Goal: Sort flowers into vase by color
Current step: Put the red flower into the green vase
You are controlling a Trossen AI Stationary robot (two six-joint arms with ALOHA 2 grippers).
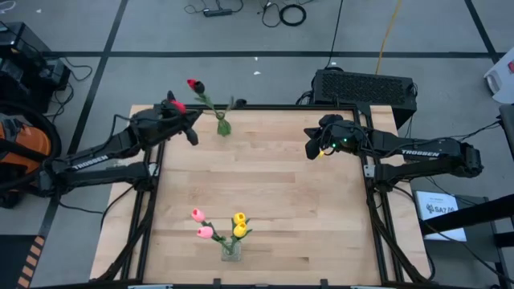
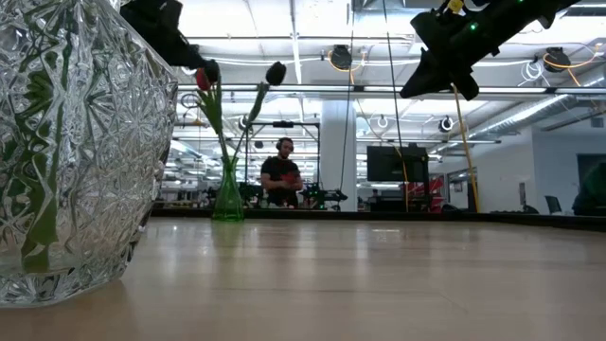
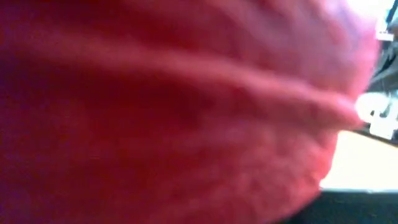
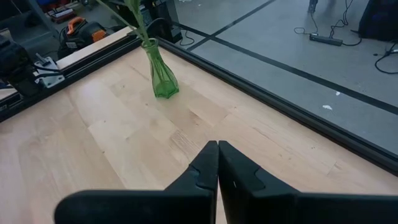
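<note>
Left gripper (image 1: 186,122): it hangs above the far-left corner of the table (image 1: 281,201), just beside the green vase (image 1: 222,126). A red tulip head (image 3: 168,112) fills the whole left wrist view and shows red by the wrist in the high view, so the gripper probably carries a red flower; the fingers are closed.

Right gripper (image 4: 217,163): the fingers are pressed together with nothing between them. It waits over the far-right part of the table, well apart from both vases.

Flowers already placed: a red tulip (image 1: 193,83) and two dark ones (image 2: 276,72) stand in the green vase, stems upright and a little spread. The pink tulips (image 1: 201,224) and yellow tulips (image 1: 238,224) stand in the clear cut-glass vase (image 2: 76,152) at the near edge.

Deciding relation: the green vase lies to the right of the left gripper, and this arm is clearly the nearer one. The stem probably must point down into the narrow neck.

Difference of views: the low view shows the vase's height and the heads; the high view shows only its place. The right wrist view shows the green vase's base free on the wood.
</note>
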